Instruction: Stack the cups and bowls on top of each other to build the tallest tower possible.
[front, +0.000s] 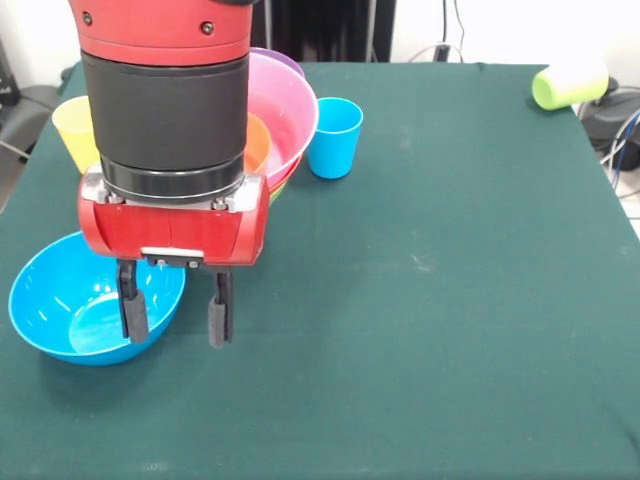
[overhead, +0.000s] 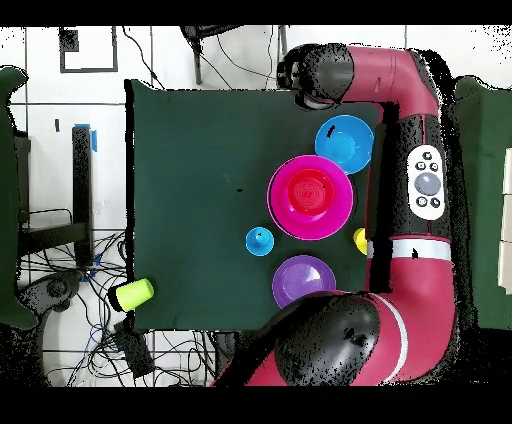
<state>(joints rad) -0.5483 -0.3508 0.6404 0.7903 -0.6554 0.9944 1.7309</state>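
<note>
My gripper (front: 176, 315) is open and empty. One finger (front: 132, 310) shows over the light blue bowl (front: 80, 305) (overhead: 345, 142), the other just outside the bowl's right rim. The tower (front: 290, 110) is a pink bowl (overhead: 310, 197) with an orange bowl (front: 258, 145) inside it and a lime green bowl (front: 281, 186) under it. A purple bowl (front: 280, 62) (overhead: 303, 281) stands behind it. A light blue cup (front: 335, 135) (overhead: 259, 240) and a yellow cup (front: 72, 130) (overhead: 360, 240) stand upright. A lime green cup (front: 570, 85) (overhead: 132, 293) lies on its side. The dark blue bowl is hidden.
The green table (front: 430, 300) has its far right corner by the lime cup. Cables and dark gear (front: 615, 125) lie off that edge. My arm's bulk (overhead: 400, 200) covers one side of the table in the overhead view.
</note>
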